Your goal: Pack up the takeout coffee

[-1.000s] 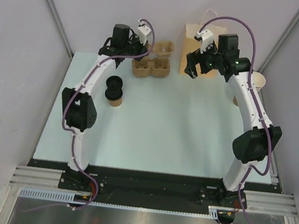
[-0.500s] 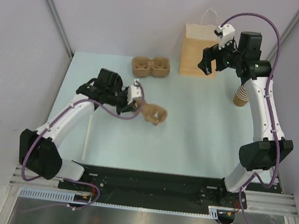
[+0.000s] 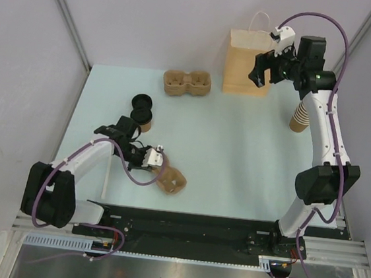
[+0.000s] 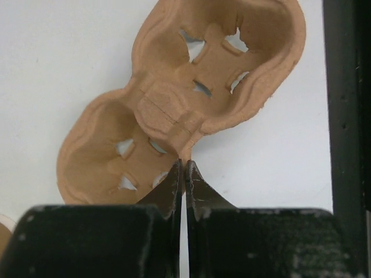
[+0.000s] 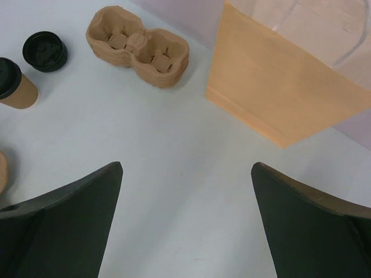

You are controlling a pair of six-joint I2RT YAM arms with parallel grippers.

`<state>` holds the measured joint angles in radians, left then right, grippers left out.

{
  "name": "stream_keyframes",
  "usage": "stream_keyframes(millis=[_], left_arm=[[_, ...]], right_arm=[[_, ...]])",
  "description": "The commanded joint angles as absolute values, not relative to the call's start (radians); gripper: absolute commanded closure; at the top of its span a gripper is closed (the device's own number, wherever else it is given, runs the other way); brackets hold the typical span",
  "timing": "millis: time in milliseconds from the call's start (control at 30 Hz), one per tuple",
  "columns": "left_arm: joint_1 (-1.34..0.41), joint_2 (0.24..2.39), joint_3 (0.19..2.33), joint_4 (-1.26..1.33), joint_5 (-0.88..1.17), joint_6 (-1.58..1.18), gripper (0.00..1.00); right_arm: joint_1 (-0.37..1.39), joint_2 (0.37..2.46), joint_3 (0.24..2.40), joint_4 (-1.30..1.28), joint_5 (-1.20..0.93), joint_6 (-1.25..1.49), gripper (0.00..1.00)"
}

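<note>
Table: one pulp tray near the front edge, hollows up. Tray stack at the back, paper bag upright just right of it. Cup stack standing at far right. White stick lying flat, left side.

- Open worktop runs down the middle, between the arms.
- Far edge: upright paper bag, stack of pulp trays near its left, a gap between.
- Right edge: tall cup stack just beside the right arm.
- Left: lidded cup and loose black lid side by side; single pulp tray, pinched in the left fingers, blocks the near-left.
</note>
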<state>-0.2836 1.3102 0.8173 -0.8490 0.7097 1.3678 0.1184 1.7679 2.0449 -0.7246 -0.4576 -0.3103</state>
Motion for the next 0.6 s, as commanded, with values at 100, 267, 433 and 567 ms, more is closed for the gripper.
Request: stream_keyframes(millis=[100,267,433,567], left_arm=[[-0.175,1.371,0.861,-0.911,0.713,1.627,0.73],[-0.166,1.316,0.860,-0.951,0.727,1.632,0.34],[-0.166,1.223,0.962,-0.994,0.856,1.505,0.08],[-0.166,1.187,1.048,-0.967,0.942,1.297,0.01]], right_arm=[[0.118,1.828,2.175,-0.692,-0.437,-0.328,0.00],[0.138,1.899,2.261,-0.680,-0.382,-0.377,0.00],[0.182,1.977,2.335,-0.618,-0.286,-0.465,0.01],[0.222,2.072,2.410,-0.537,-0.224,-0.549,0.07]])
